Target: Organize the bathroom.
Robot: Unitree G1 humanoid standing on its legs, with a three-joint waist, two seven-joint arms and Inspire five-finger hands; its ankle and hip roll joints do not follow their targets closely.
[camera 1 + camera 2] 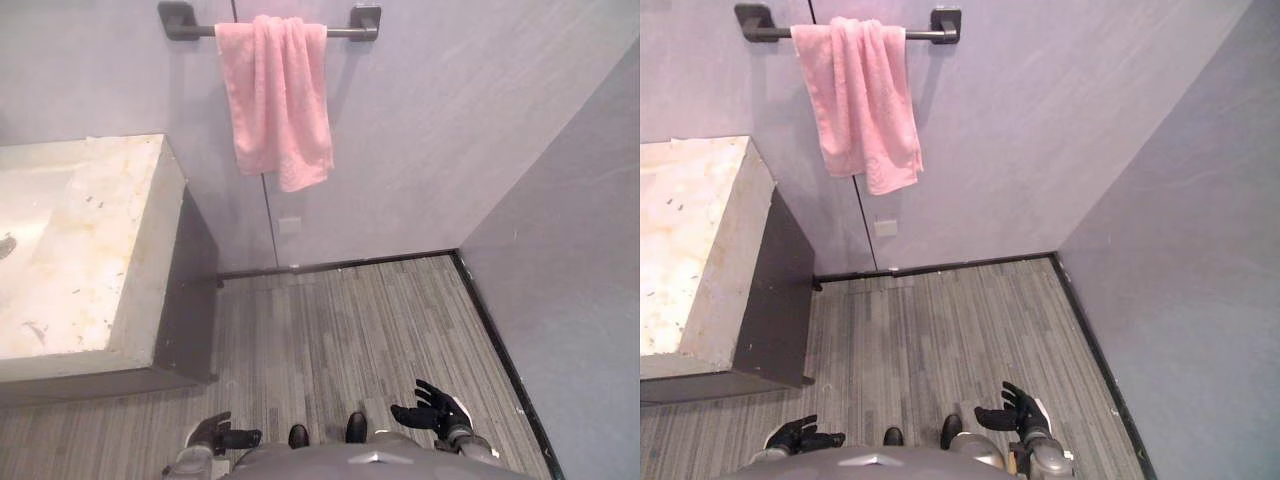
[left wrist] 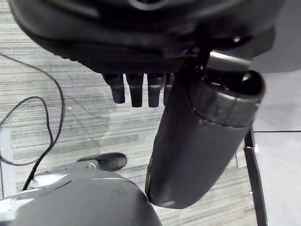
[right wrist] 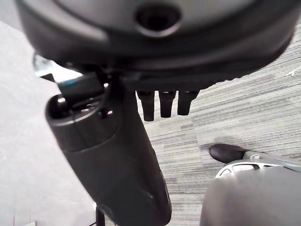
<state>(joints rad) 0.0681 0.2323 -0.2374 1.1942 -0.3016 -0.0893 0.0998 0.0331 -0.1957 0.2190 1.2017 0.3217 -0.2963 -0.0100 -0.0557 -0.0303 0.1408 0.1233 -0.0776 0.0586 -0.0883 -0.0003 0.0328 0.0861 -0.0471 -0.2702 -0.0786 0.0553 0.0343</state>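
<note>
A pink towel (image 1: 275,95) hangs bunched and uneven over a dark wall rail (image 1: 345,32) on the far wall. My left hand (image 1: 215,433) hangs low at the lower left, its fingers relaxed and empty; its fingers (image 2: 134,89) point at the floor and its thumb points inward. My right hand (image 1: 432,410) is low at the lower right, spread open and holding nothing, with its thumb (image 3: 113,155) straight. Both hands are far below the towel.
A pale stone sink counter (image 1: 85,250) on a dark base stands at the left. Grey walls close the back and the right side (image 1: 560,300). Striped grey plank floor (image 1: 340,330) lies between counter and right wall.
</note>
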